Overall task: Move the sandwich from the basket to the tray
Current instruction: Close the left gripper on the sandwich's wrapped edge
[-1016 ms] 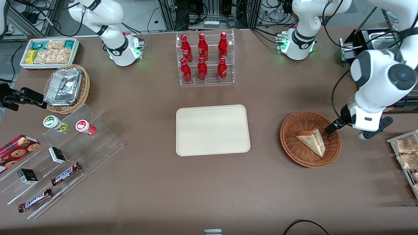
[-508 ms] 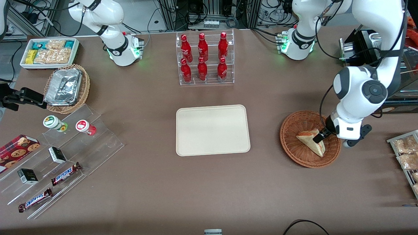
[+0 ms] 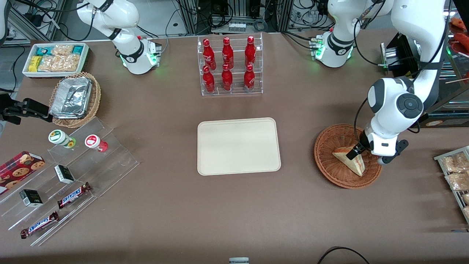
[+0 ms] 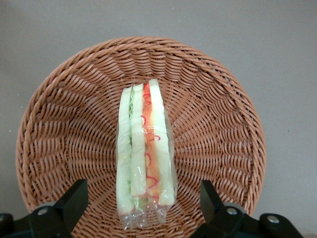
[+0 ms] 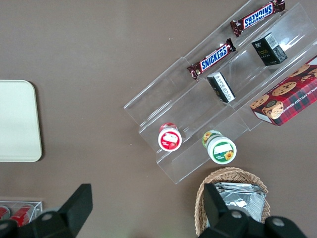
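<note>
Sandwich (image 3: 350, 160) lies in our reddish-brown basket (image 3: 331, 167), toward the working arm's end of the table; seen from the front, it is a pale wedge with its filling edge turned toward the camera; our gripper (image 3: 354, 152) is above the basket, at the edge of the sandwich farthest from the front camera. Our left arm rises from its base, bends over at the elbow high above the table and drops through a bulky white wrist, so that the hand points steeply downward at the wedge; the cream tray (image 3: 239, 146) sits well apart, at the middle of the table, nothing on it; the rack of red bottles (image 3: 229, 66) stands farther from the camera than the tray.

From the left wrist, we look straight down into the basket (image 4: 218, 114); the sandwich (image 4: 144, 153) stands on edge in clear wrap, green and red-orange layers showing between pale bread slices; our two fingers (image 4: 67, 206) are spread wide, one on each side of the wedge, clear of it with bare wicker between pad and bread; we grip nothing.

From the right wrist, we see a corner of the tray (image 5: 19, 121); clear acrylic steps (image 5: 218, 94) with chocolate bars lie nearby.
</note>
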Controlling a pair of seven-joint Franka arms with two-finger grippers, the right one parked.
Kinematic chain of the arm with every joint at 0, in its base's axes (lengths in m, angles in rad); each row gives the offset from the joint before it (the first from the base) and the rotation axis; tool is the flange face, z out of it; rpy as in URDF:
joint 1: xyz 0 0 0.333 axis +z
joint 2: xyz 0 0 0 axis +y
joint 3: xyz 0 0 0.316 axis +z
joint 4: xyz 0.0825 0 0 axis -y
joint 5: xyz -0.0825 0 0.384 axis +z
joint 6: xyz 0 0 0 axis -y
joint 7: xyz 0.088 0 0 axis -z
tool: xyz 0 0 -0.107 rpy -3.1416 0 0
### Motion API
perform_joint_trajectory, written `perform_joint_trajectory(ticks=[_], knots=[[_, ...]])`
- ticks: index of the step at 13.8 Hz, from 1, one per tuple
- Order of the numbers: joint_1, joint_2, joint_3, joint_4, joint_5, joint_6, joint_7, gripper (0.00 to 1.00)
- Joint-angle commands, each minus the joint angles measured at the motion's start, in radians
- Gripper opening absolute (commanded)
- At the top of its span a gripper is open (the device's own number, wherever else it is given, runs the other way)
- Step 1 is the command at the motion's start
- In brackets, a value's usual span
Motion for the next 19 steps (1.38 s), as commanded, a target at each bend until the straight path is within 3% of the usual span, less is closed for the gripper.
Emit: perform_joint_trajectory(ticks=[1,7,8,9,10,11,14,17,19], knots=[[0.0,0.023,-0.001,-0.008,-0.006,0.045,-0.016,1.0],[0.002,0.058,0.0,-0.048,-0.006,0.133,-0.016,1.0],[0.002,0.065,0.0,-0.048,-0.006,0.133,-0.018,0.9],[0.003,0.068,-0.001,-0.043,-0.006,0.133,-0.021,0.56],[0.003,0.066,-0.001,-0.038,-0.006,0.128,-0.034,0.14],[0.003,0.062,-0.001,-0.031,-0.006,0.127,-0.034,0.0],[-0.01,0.048,-0.009,0.041,0.006,0.022,-0.025,0.0],[-0.012,0.023,-0.081,0.174,0.078,-0.17,-0.025,0.0],[-0.012,0.052,-0.154,0.324,0.087,-0.333,-0.027,0.0]])
